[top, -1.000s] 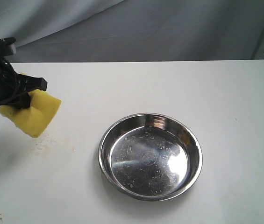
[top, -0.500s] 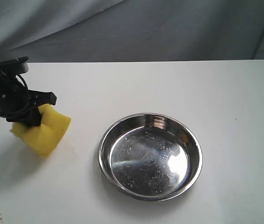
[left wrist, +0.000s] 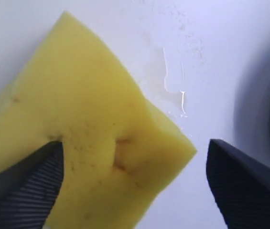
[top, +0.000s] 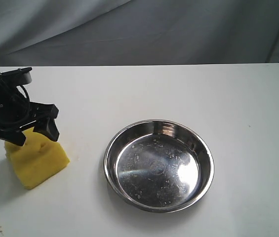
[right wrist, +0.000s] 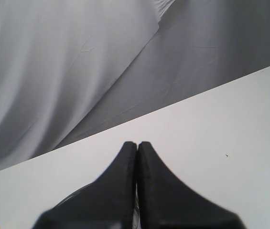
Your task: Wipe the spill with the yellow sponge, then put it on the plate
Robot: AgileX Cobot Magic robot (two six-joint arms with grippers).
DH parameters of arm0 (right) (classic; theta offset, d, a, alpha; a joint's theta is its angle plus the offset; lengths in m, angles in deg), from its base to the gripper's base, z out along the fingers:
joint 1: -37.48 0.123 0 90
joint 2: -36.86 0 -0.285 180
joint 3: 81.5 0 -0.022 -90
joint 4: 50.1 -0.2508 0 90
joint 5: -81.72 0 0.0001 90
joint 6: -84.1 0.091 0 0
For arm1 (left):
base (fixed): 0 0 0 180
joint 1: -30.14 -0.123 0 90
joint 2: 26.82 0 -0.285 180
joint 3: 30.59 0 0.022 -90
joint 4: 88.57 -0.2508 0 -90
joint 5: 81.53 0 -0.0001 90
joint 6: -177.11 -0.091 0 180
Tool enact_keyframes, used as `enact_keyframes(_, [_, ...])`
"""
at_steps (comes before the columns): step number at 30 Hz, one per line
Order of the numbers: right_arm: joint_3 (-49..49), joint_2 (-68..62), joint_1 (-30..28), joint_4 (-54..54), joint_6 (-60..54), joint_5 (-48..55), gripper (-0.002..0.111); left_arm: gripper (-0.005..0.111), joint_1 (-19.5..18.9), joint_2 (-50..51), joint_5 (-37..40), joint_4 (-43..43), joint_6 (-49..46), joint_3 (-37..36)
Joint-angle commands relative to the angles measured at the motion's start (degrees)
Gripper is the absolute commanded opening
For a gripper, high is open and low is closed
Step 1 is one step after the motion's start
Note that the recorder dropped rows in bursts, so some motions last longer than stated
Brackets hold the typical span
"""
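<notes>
The left gripper (top: 34,134) is hovering over the yellow sponge (top: 36,160), its jaws standing wide apart and gripping nothing. The sponge is lying on the white surface (top: 179,89), left of the steel plate (top: 108,154) and apart from it. The right gripper (right wrist: 137,149) is pressing its jaws together on nothing.

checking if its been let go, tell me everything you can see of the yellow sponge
The yellow sponge is a thick, bright yellow foam block, roughly square, with small dents in its top. It rests on the white table, left of the plate and apart from it. The left gripper hangs open just above it: one of the fingers stands clear of it, the other overlaps its edge, contact unclear. A thin wet smear lies beside it.
</notes>
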Motion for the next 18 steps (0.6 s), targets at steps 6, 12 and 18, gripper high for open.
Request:
enact_keyframes(6, [0.2, 0.1, 0.2, 0.2, -0.1, -0.2, 0.000, 0.076, 3.2, -1.5, -0.2, 6.9, -7.1, 0.0])
enact_keyframes(12, [0.2, 0.1, 0.2, 0.2, -0.1, -0.2, 0.000, 0.076, 14.6, -2.4, -2.0, -12.6, -6.6, 0.0])
enact_keyframes(18, [0.2, 0.1, 0.2, 0.2, -0.1, -0.2, 0.000, 0.076, 19.7, -1.8, -4.7, -21.5, -4.0, 0.0])
